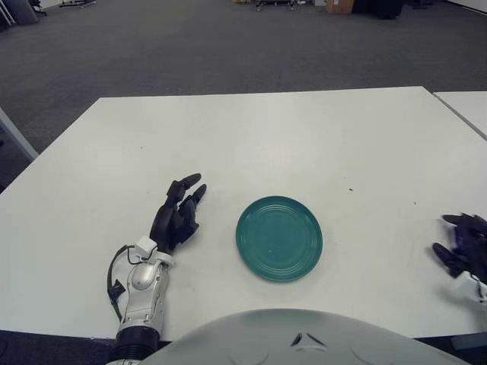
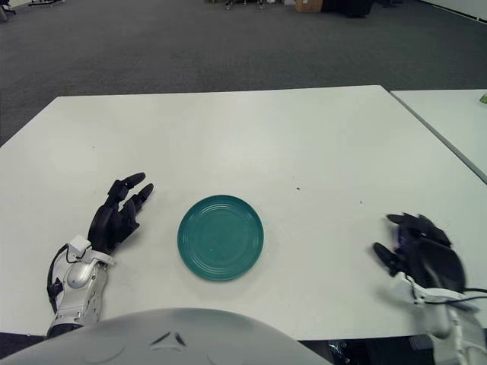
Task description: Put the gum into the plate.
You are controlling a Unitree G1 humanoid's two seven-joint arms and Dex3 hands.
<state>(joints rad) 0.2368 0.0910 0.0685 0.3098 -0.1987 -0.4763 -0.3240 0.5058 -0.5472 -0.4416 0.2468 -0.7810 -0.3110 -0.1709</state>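
Sits flat on the white surface point(image 1: 289, 129), near the front edge and about midway across: a round teal plate point(image 1: 279, 238) with ringed grooves, its face bare.

Shows to the left of the plate, well clear of its rim: the left hand point(image 1: 176, 217), black, palm down, fingers point(image 1: 186, 182) stretched forward and slightly spread, holding nothing. Runs back from it toward the front edge: a silver wrist point(image 1: 143, 281) with a looped black cable.

Shows far to the right of the plate, close to the right end of the surface: the right hand point(image 2: 422, 255), black, back uppermost. Is open, fingers spread. Appears against its dark shell on the side toward the plate: a small purplish patch point(image 2: 401, 237), possibly the gum, too small and dim to confirm. Cannot make out the gum for certain anywhere else on the surface; not in the plate.

Lie between plate and right hand: two tiny dark specks point(image 1: 351, 190).

Fills the bottom middle: the robot's grey torso point(image 1: 304, 342). Stands beyond the right end: the corner of a second white table point(image 1: 466, 103). Stretches behind: grey carpet floor point(image 1: 228, 46).
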